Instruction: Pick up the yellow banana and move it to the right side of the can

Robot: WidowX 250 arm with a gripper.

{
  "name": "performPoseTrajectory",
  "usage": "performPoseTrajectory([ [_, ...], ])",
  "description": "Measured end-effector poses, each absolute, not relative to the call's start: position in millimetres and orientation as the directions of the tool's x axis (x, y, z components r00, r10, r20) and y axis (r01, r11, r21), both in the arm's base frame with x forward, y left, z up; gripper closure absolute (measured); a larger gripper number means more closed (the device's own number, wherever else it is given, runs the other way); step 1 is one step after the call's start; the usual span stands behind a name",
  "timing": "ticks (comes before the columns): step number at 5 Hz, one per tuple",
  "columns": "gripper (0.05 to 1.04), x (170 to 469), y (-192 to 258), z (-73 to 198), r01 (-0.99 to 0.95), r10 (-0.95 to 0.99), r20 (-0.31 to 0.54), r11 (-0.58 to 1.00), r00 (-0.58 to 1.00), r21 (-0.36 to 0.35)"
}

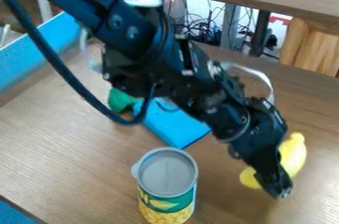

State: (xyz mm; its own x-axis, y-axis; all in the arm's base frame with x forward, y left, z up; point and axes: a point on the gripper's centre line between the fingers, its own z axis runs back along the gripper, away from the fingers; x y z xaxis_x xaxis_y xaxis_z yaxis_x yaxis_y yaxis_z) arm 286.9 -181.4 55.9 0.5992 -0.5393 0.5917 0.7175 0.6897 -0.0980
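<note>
The pincer (281,191) is seen in front of the banana (295,157), on the right of the surface (73,153); whether it is clenched or released cannot be told. By a low leftward swing, the can (167,176) could be toppled.

The black end effector (283,194) hides the middle of the yellow banana (295,154); whether they touch cannot be told. The arm (179,69) covers part of the blue block (173,125) and most of a green object (120,99), too blurred to name. The bottom edge crops the can (167,188); distant cables (198,28) blur together.
</note>
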Motion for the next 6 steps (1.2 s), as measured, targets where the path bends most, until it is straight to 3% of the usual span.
performPoseTrajectory([
  [1,0.473,287.2,-179.9,36.5,0.706,-0.549,0.559,0.702,0.622,-0.097],
  [2,0.401,290.3,-179.6,33.9,0.702,-0.551,0.551,0.707,0.627,-0.091],
  [3,0.144,286.4,-176.9,35.7,0.69,-0.542,0.545,0.717,0.639,-0.096],
  [4,0.076,279.9,-174.6,59.6,0.687,-0.515,0.59,0.72,0.622,-0.095],
  [5,0.08,277.4,-148.7,114.2,0.613,-0.42,0.664,0.786,0.618,-0.073],
  [6,0.082,269.2,-102.8,157.4,0.437,-0.291,0.665,0.897,0.688,-0.059],
])
